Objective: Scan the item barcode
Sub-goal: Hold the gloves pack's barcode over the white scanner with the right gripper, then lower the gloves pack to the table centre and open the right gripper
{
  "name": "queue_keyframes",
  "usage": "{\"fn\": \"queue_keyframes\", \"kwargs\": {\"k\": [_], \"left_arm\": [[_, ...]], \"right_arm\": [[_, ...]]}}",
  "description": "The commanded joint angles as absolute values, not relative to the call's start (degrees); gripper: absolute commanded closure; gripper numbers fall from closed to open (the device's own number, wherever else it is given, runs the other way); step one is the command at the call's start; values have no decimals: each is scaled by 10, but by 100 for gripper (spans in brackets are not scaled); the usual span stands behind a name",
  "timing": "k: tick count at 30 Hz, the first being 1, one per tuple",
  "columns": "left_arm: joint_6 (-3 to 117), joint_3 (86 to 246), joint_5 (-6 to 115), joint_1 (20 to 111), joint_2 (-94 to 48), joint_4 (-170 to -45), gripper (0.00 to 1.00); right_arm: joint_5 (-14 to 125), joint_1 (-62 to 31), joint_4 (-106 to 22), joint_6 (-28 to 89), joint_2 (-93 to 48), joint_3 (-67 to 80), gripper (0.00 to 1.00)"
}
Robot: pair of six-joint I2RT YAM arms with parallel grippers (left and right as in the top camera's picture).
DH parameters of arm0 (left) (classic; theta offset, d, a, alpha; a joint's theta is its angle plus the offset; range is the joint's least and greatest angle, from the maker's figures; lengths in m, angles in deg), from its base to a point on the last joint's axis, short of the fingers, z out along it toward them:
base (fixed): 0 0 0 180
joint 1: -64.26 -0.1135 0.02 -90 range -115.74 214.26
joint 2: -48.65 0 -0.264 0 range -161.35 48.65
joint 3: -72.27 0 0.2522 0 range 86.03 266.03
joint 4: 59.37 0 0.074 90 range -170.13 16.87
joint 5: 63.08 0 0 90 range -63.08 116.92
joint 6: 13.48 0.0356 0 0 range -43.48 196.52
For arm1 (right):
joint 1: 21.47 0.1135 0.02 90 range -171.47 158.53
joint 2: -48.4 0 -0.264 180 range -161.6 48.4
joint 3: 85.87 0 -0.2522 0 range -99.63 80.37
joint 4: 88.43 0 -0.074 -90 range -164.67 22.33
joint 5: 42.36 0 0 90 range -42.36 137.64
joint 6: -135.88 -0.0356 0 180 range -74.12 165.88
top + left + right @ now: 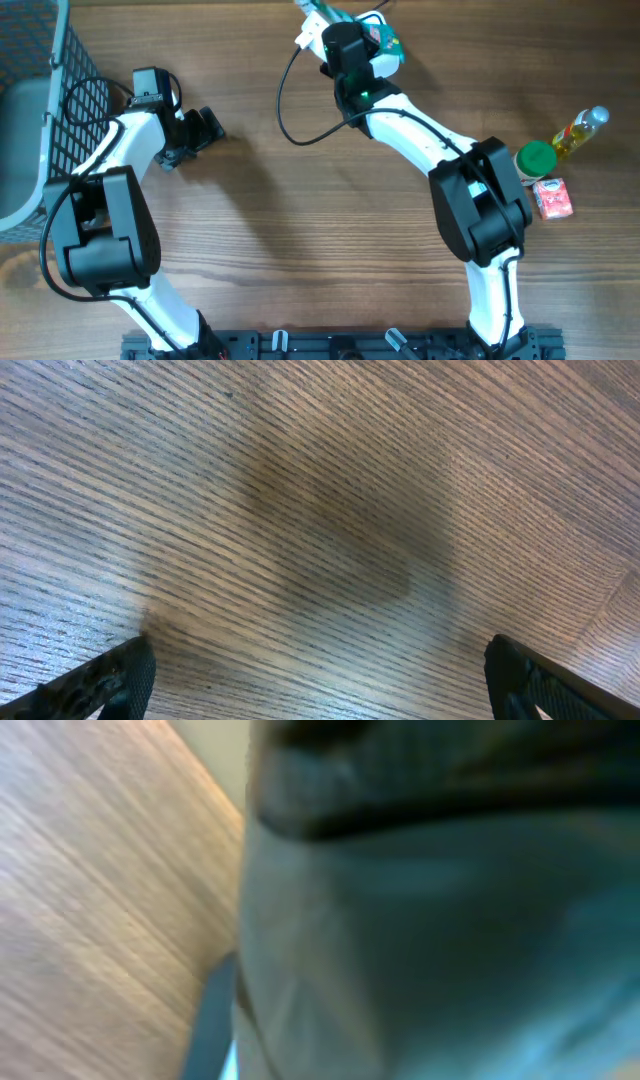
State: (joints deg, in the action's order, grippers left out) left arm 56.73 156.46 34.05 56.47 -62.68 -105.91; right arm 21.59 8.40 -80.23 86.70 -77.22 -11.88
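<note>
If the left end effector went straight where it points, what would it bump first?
Probably just the brown wooden table: the open left end effector has only bare wood ahead in its wrist view, nothing else.

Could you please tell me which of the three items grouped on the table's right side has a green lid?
The round jar, sitting between the yellow bottle and the pink carton; only its top is green.

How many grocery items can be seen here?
4. A yellow bottle, a green-lidded jar and a small red carton cluster at the table's right edge; a green-and-white pack shows beside the right arm's wrist, top centre. The basket may hide more.
</note>
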Motion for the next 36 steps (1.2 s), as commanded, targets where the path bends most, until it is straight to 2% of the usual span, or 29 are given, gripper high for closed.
{"fn": "queue_keyframes", "kwargs": {"k": [1,11,16,29,32,35,36], "left_arm": [[566,1555,330,555,-644,-1063,0],[566,1555,330,555,-644,-1063,0],[566,1555,330,555,-644,-1063,0],[566,1555,330,555,-644,-1063,0],[566,1555,330,555,-644,-1063,0],[566,1555,330,555,-644,-1063,0],[566,1555,330,555,-644,-1063,0]], "right_arm": [[300,87,-769,792,-774,-127,96],[308,62,-744,764,-774,-127,96],[243,51,-785,684,-774,-127,96],[198,51,-824,686,-730,-127,96],[217,52,-770,686,-657,-127,96],[304,54,-629,682,-582,-127,96],[378,54,-540,681,-552,-127,96]]}}
